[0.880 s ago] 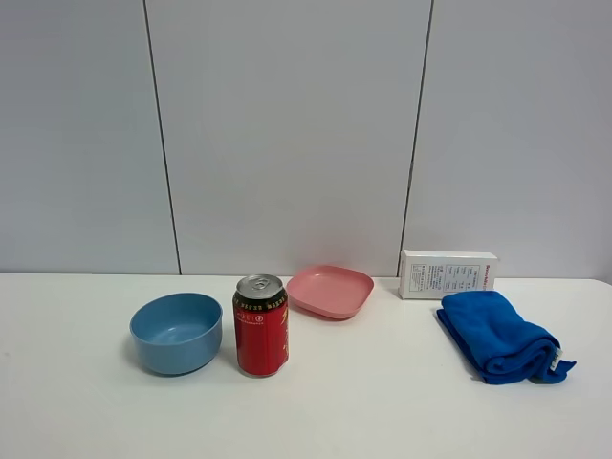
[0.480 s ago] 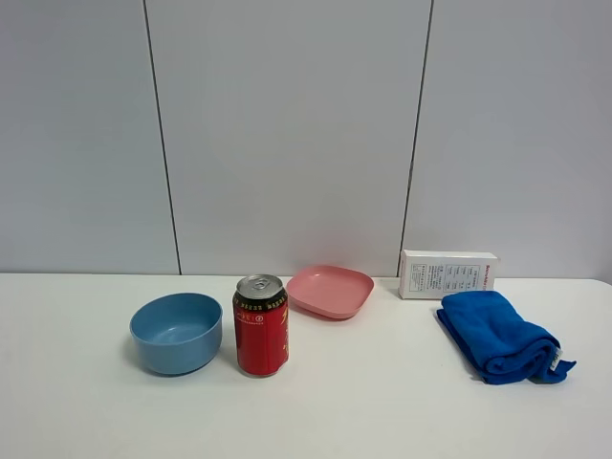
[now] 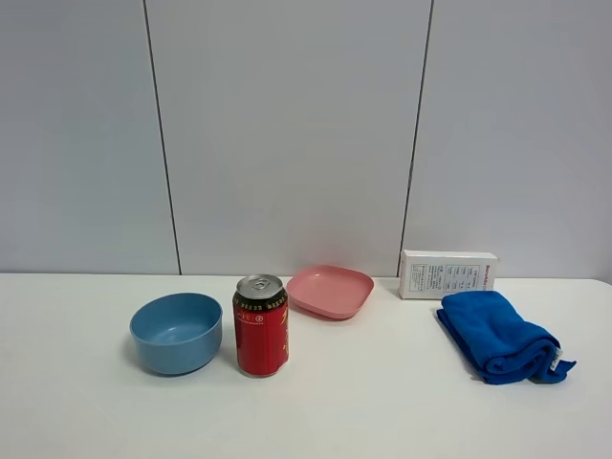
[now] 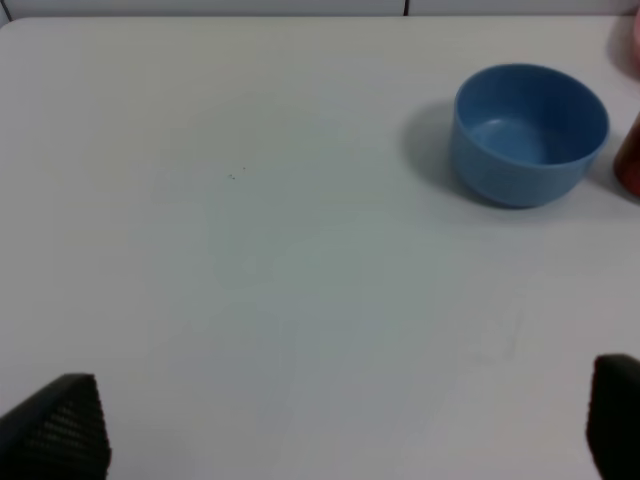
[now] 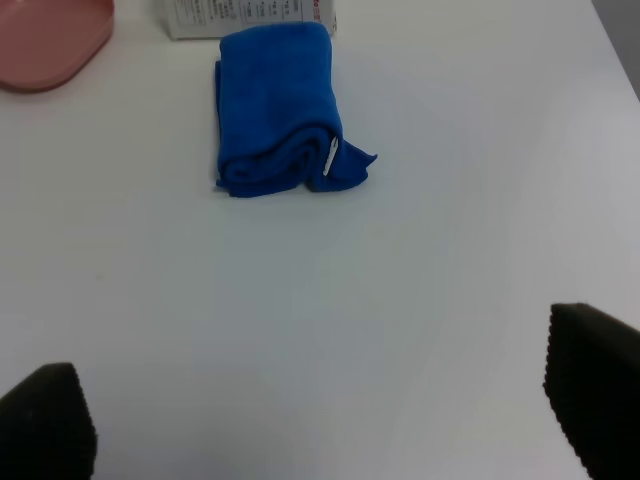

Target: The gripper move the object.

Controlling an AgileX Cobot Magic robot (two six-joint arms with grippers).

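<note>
The round light-blue matte plastic bowl (image 3: pixel 176 333) is set just left of the red metal soda can (image 3: pixel 260 325). The black left gripper (image 4: pixel 335 425) and right gripper (image 5: pixel 320 410) are held with fingers spread apart.

Can (image 3: pixel 260 325) flanks bowl (image 3: pixel 176 332); its left seems open.

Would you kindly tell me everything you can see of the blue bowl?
The bowl is round, deep and light blue, plain-sided, seemingly matte plastic. It stands upright and empty on the white table, just left of the red can, a small gap between them. Nothing but the table touches it.
</note>
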